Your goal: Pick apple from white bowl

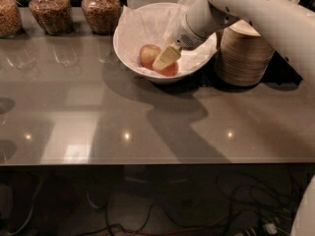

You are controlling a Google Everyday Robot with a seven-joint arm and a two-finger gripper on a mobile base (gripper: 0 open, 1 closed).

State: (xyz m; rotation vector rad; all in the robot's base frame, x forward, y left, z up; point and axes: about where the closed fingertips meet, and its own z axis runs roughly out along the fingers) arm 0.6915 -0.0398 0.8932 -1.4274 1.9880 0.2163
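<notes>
The white bowl (129, 50), lined with crinkled tissue, stands at the back of the grey table. Two apples lie in it. The orange-red apple (171, 70) is on the right, partly hidden by my gripper. A paler apple (146, 54) lies to its left. My gripper (165, 59) reaches down into the bowl from the upper right. Its cream tip sits between the two apples, right over the top left of the orange-red one. I cannot tell whether it touches either apple.
A stack of beige disposable bowls (242, 55) stands just right of the white bowl, under my arm. Three glass jars of grain (100, 10) line the back left edge. The grey table (98, 112) stretches toward the front edge.
</notes>
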